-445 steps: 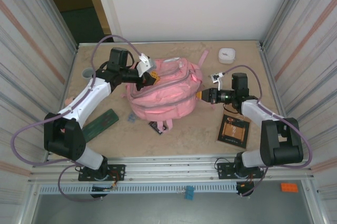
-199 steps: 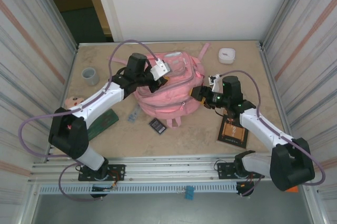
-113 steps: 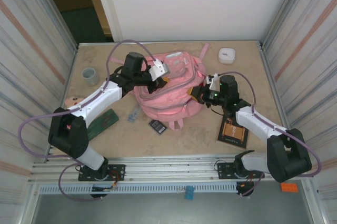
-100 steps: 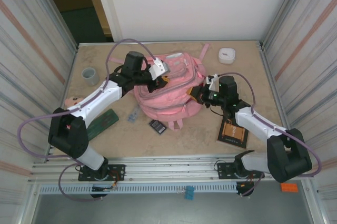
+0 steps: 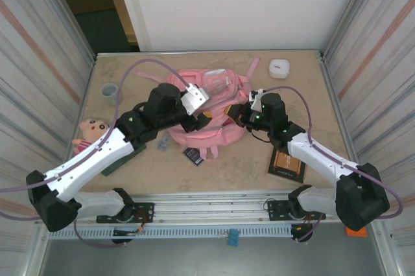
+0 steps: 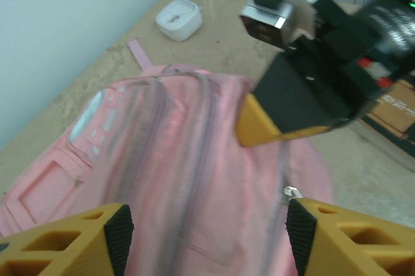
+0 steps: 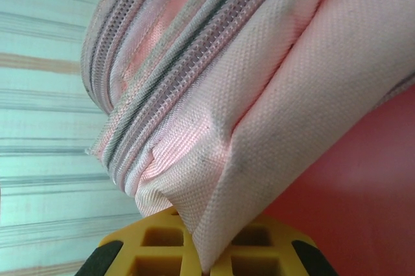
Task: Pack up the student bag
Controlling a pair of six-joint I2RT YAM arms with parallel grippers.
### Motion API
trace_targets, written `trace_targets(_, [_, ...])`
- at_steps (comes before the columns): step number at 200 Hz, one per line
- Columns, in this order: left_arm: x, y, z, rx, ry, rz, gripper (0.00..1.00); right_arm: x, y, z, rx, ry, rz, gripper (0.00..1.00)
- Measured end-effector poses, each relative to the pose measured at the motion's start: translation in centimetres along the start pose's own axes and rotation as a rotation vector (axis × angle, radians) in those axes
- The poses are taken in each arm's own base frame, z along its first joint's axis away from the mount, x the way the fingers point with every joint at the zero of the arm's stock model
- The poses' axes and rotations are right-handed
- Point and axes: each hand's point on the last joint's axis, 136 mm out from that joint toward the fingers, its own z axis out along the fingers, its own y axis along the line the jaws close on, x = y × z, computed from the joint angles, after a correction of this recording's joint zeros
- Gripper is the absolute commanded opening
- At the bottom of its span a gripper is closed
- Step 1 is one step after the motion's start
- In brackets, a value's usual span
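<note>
Student bag point(image 7: 259, 62) fold pinched in right hand point(image 7: 202, 258), per wrist close-up.

The left arm has risen a little, keeping its end effector point(image 5: 202, 120) over the student bag point(image 5: 217, 98). The right end effector point(image 5: 233, 113) has pushed further left. The doll point(image 5: 91, 132), earlier half hidden, lies uncovered.
</note>
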Motion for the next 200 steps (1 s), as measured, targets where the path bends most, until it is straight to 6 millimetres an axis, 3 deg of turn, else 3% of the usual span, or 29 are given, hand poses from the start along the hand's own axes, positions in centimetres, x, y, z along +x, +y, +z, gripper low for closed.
trace_targets(36, [3.5, -3.8, 1.6, 0.013, 0.152, -0.157, 0.64, 0.0, 0.4, 0.1, 0.007, -0.006, -0.012, 0.00])
trace_targets(76, [6.5, -4.9, 4.5, -0.006, 0.274, -0.315, 0.63, 0.1, 0.7, 0.1, 0.009, -0.004, -0.029, 0.00])
trace_targets(124, [6.9, -6.1, 6.5, 0.008, 0.298, -0.379, 0.62, 0.2, 0.7, 0.1, 0.014, 0.000, -0.031, 0.00])
trace_targets(155, [7.1, -6.2, 7.1, -0.005, 0.307, -0.400, 0.55, 0.2, 0.6, 0.2, 0.017, 0.001, -0.031, 0.00])
trace_targets(188, [7.5, -5.8, 7.6, -0.048, 0.319, -0.424, 0.44, 0.2, 0.6, 0.2, 0.018, -0.002, -0.031, 0.00])
trace_targets(200, [7.7, -5.6, 7.8, -0.065, 0.325, -0.428, 0.35, 0.2, 0.6, 0.2, 0.020, -0.001, -0.030, 0.00])
